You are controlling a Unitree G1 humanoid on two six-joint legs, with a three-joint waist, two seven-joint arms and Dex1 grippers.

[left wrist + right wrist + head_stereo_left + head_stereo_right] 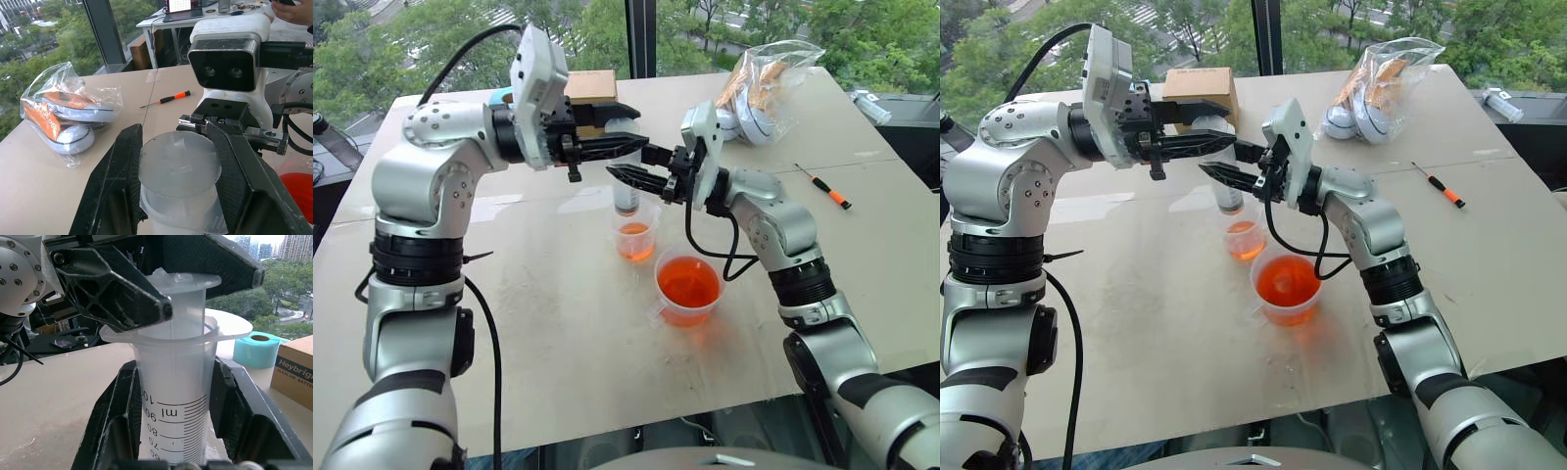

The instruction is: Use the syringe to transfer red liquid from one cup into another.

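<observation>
Table [558,323] by window: our right gripper [173,396] clamps syringe [173,382] barrel upright over small cup [635,238]; left gripper [178,171] pinches plunger to press.

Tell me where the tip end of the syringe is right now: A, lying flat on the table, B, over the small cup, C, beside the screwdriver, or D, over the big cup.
B: the syringe stands upright with its lower end at the small cup, which has red liquid in it; the big cup sits apart, nearer the robot.
</observation>
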